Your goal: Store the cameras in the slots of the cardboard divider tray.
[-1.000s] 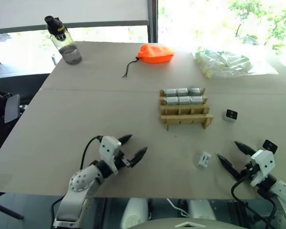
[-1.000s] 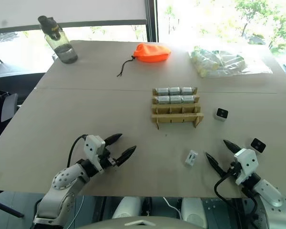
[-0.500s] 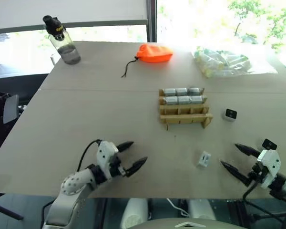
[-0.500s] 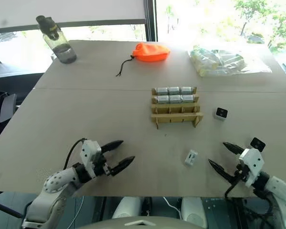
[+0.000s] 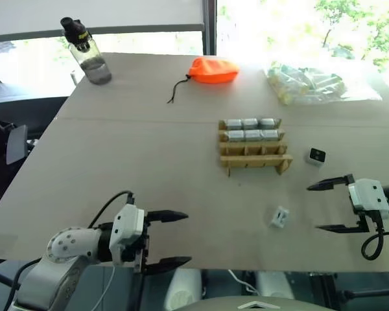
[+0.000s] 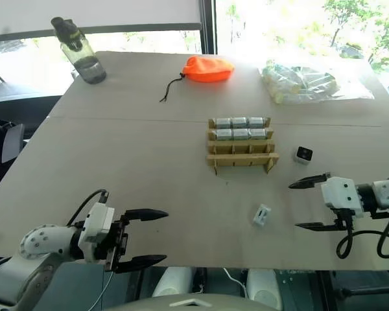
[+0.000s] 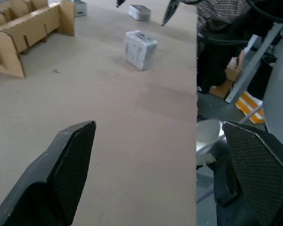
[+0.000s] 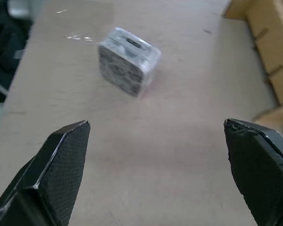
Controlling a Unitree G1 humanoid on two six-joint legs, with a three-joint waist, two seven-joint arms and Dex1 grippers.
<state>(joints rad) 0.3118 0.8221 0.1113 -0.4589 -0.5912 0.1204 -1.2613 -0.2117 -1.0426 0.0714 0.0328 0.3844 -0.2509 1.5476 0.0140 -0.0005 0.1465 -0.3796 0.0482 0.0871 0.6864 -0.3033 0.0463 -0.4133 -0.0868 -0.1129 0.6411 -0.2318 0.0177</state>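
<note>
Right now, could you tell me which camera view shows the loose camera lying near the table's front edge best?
The right wrist view: the loose camera lies large and unobstructed ahead of the open right gripper. The left wrist view shows it smaller, to the right of the cardboard divider tray. Both eye views show it as a small box in front of the tray.

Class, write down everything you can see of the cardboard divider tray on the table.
The cardboard divider tray is a tan-brown rack of four stepped rows, split by upright dividers into small slots. It stands upright on the table, in the middle. Its two far rows each hold three silver-white cameras; the two near rows stand empty. Nothing else touches it.
</note>
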